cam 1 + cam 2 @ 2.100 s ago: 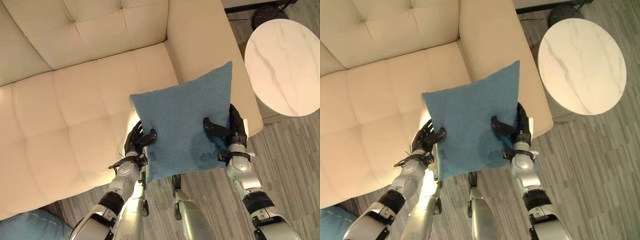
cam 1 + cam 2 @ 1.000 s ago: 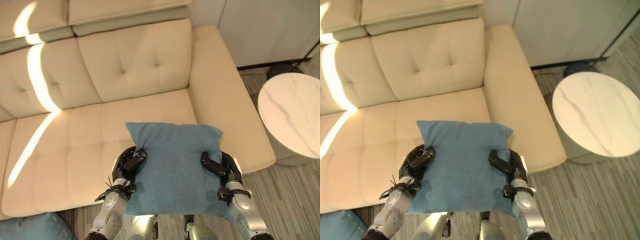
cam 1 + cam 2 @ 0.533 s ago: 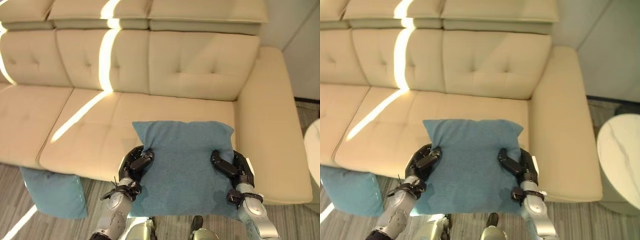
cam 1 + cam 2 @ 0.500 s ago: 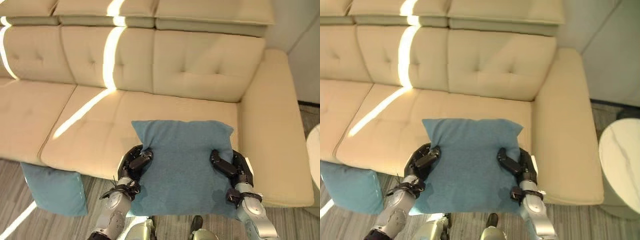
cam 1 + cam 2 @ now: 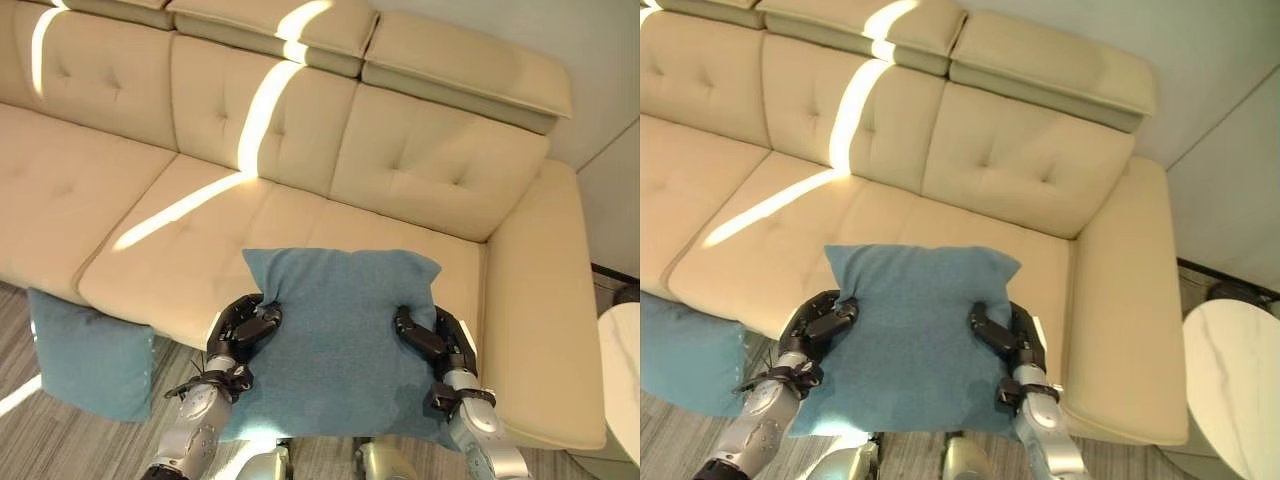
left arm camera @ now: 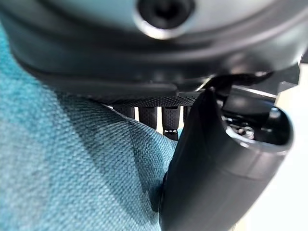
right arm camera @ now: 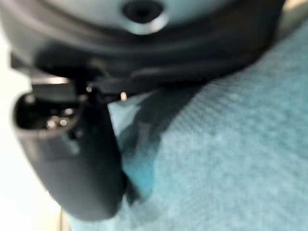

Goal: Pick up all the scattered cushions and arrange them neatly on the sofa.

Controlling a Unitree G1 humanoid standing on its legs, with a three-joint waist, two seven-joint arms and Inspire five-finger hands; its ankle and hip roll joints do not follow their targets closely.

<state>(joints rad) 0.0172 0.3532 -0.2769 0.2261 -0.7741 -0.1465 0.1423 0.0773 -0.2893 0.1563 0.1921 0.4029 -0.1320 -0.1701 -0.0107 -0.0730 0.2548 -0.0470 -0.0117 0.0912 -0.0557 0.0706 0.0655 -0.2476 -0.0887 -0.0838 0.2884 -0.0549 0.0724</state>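
The blue cushion (image 5: 340, 335) hangs flat between both hands, over the front edge of the cream sofa (image 5: 400, 180), above the seat next to the armrest at 3 o'clock. The left hand (image 5: 240, 330) pinches the cushion's 9 o'clock edge, thumb curled on top of the fabric and fingers (image 6: 159, 115) tucked beneath. The right hand (image 5: 435, 340) grips the 3 o'clock edge likewise, its thumb (image 7: 82, 159) pressed down into the cloth. A second blue cushion (image 5: 90, 355) leans against the sofa's front at 8 o'clock, on the wood-look floor (image 5: 30, 440). A white marble-topped round table (image 5: 1235, 385) stands at 4 o'clock beyond the armrest. No readable writing or label shows on either cushion.
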